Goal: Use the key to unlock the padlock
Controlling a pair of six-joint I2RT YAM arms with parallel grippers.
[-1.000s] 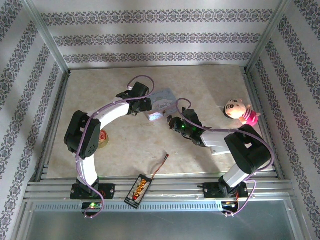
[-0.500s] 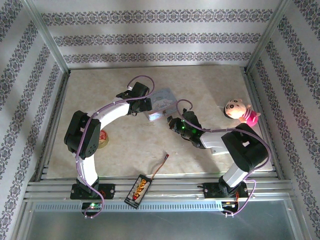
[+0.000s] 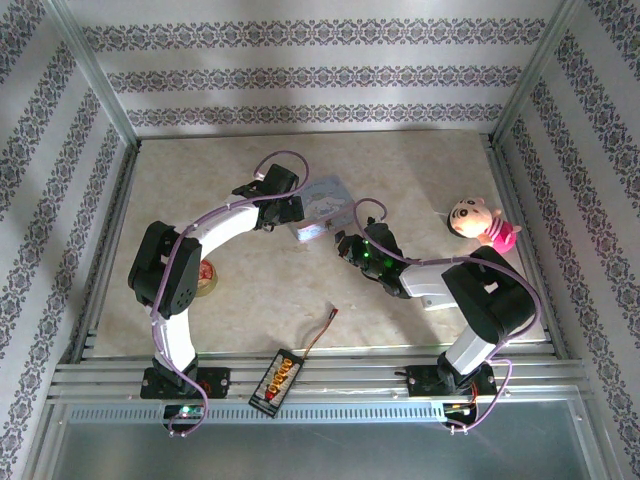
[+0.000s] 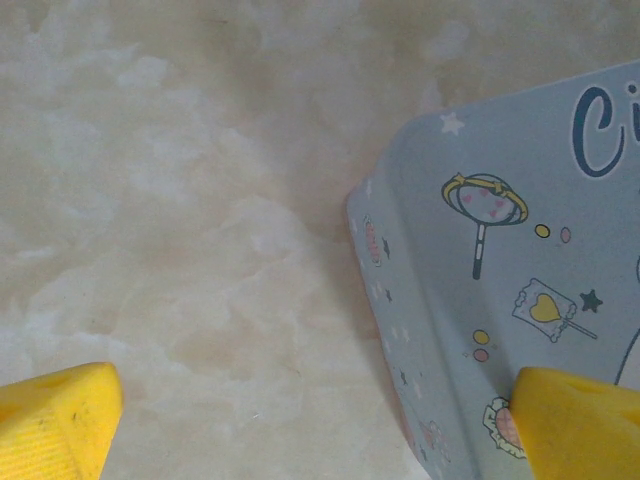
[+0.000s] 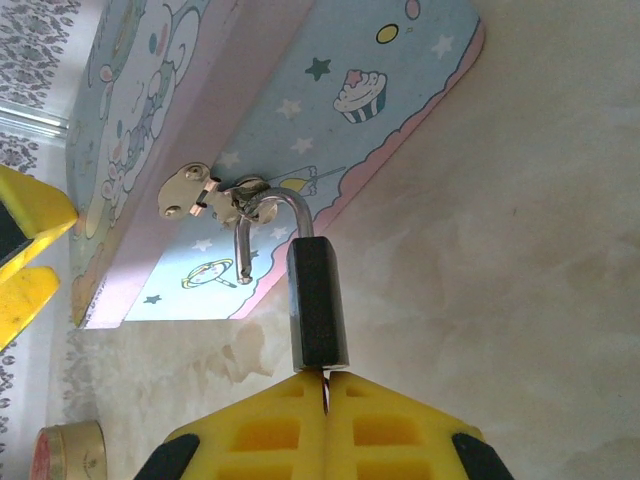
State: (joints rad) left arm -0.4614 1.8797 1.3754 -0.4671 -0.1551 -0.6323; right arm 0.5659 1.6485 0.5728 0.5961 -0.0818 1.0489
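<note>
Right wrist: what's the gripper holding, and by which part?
Right gripper pinches a thin metal tab, apparently the key by its head, at the padlock's bottom end.

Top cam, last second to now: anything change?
Barely. The right arm's elbow drifted slightly left; the right gripper stays shut on the key under the padlock. Left gripper stays open by the tin; nothing else moved.

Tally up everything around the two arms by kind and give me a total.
Printed tin: 1
Padlock: 1
Key, seemingly the sliver pinched in the right gripper: 1
Doll: 1
Small round pot: 1
Wired board: 1
White object under the right forearm: 1
Total: 7
</note>
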